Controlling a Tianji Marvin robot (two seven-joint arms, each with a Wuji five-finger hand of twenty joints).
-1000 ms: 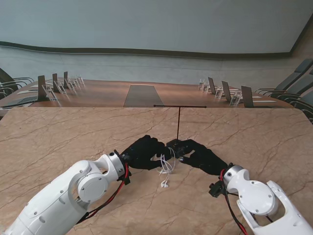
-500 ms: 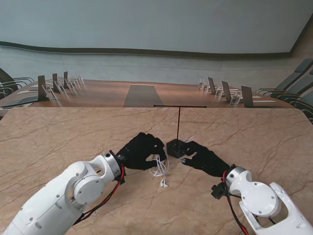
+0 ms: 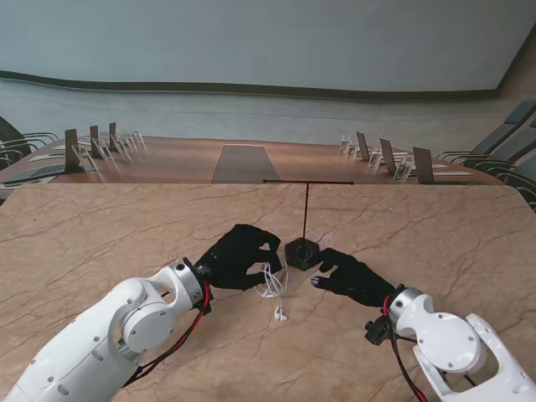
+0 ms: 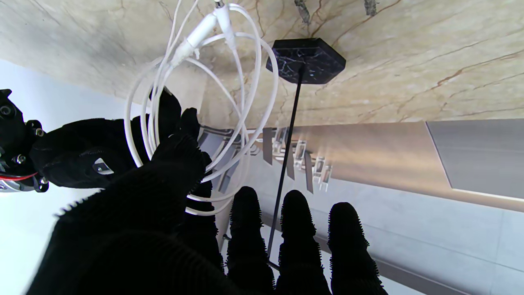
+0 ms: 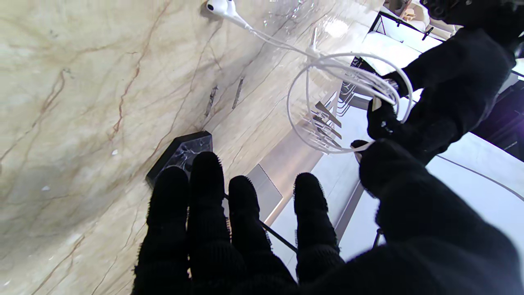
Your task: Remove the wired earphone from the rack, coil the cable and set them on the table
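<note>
The white earphone cable (image 3: pixel 272 286) hangs as a loose coil (image 4: pixel 254 82) from my left hand (image 3: pixel 239 255), whose thumb and forefinger pinch the loops. Its earbuds (image 3: pixel 281 315) lie on the marble, nearer to me than the coil; one earbud (image 5: pixel 217 6) shows in the right wrist view. The black T-shaped rack (image 3: pixel 301 253) stands just right of the coil on its dark base (image 4: pixel 305 59), and nothing hangs from its crossbar. My right hand (image 3: pixel 352 276) hovers right of the base with its fingers (image 5: pixel 206 184) spread, holding nothing and apart from the cable.
The marble table (image 3: pixel 435 226) extends around both hands. Beyond its far edge stands a long wooden conference table (image 3: pixel 243 159) with name stands and chairs along both sides.
My right hand has drawn back from the rack base toward me and to the right. The left hand has shifted slightly left with the coil, and the earbuds stay on the table.
</note>
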